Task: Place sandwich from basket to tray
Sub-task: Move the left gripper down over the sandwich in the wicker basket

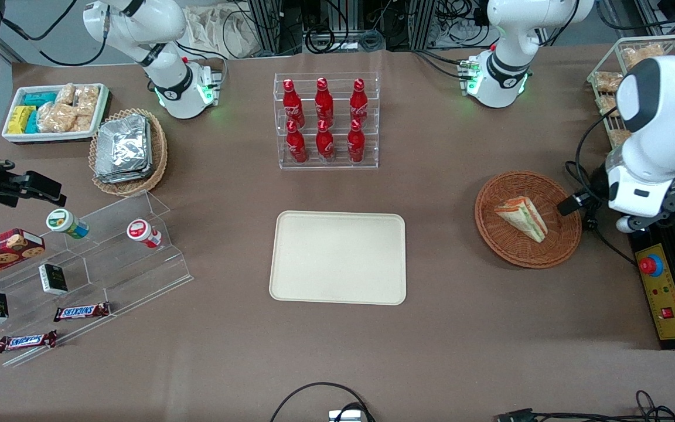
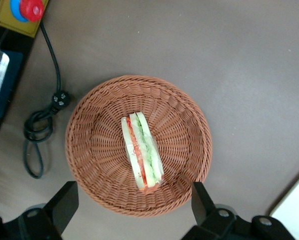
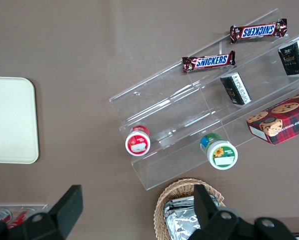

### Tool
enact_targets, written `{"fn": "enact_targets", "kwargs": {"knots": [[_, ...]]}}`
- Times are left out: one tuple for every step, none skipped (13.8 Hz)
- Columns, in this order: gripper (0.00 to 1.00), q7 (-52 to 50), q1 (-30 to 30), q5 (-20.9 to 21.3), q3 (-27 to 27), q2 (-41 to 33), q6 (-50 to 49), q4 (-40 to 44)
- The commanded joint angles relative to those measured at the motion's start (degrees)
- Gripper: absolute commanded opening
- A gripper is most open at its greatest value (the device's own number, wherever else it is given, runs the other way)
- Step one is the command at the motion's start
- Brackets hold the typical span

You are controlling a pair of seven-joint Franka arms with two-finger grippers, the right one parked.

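The sandwich (image 1: 522,217) lies in the basket (image 1: 554,251), which sits on the desk (image 1: 460,328) toward my working end. My gripper (image 2: 132,205) hangs above the basket, jaws spread wide with the sandwich between them and lower down, untouched. The tray (image 1: 338,258) lies mid-desk, well apart from the basket, toward the parked arm. The bottle rack (image 1: 326,121) stands farther from the front camera than the tray.
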Motion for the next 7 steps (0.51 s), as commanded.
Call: {"fn": "enact_targets", "kwargs": {"knots": [[1.00, -4.85, -0.47, -0.41, 0.16, -3.17, 7.05, -7.97], [1.00, -6.52, -0.64, -0.41, 0.16, -3.00, 8.46, -9.11], [1.00, -8.19, -1.52, -0.41, 0.16, -2.74, 9.78, -10.26], [1.00, -10.03, -1.70, -0.32, 0.08, -2.47, 11.36, -11.40], [1.00, -12.05, -1.79, -0.24, 0.08, -2.04, 13.47, -12.72], [1.00, -13.38, -2.22, -0.24, -0.01, -1.77, 15.75, -14.30], [1.00, -14.26, -2.40, -0.24, -0.01, -1.33, 18.04, -15.79]]}}
